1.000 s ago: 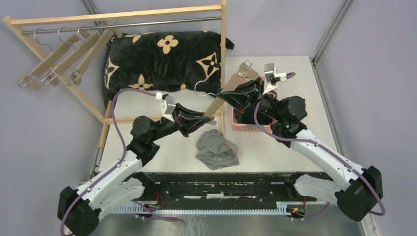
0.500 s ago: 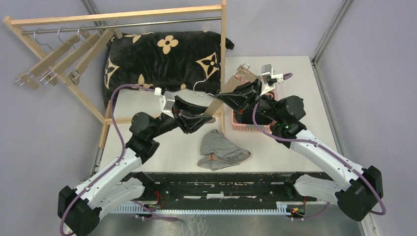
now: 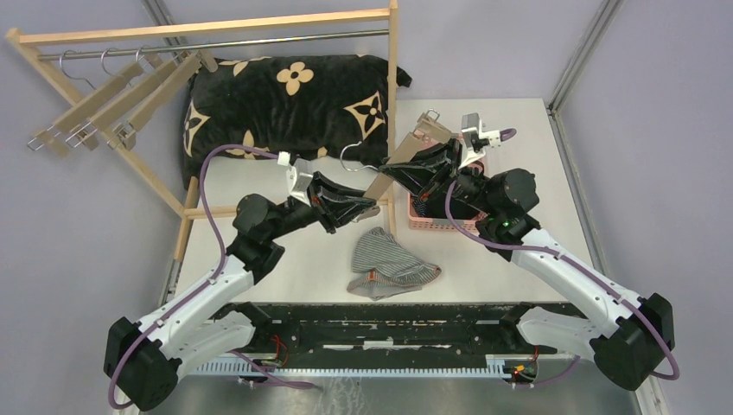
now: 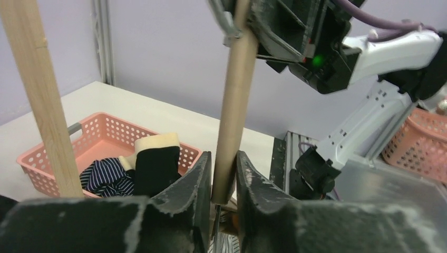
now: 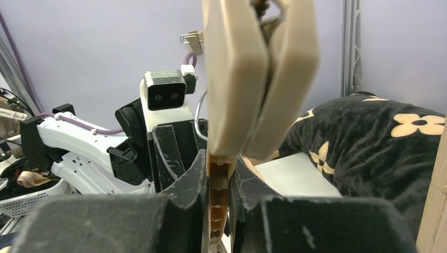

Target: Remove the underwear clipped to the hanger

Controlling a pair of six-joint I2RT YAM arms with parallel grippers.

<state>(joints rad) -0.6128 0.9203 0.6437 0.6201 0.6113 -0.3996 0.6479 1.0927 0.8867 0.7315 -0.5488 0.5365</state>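
We are gripping the wooden clip hanger (image 3: 381, 183) from both ends: the left gripper (image 4: 222, 179) is pinching its lower tip and the right gripper (image 5: 217, 174) is clamping the bar higher up. The grey-white pinstriped boxers (image 3: 389, 264) are lying loose on the table (image 3: 294, 259) just below, and the navy striped pair (image 4: 105, 176) and the black pair (image 4: 155, 166) are sitting in the pink basket (image 4: 105, 118). Judging the unclipping done, we are aiming to let go of the bar with the right gripper while the left holds on, with the clips well clear of the cloth.
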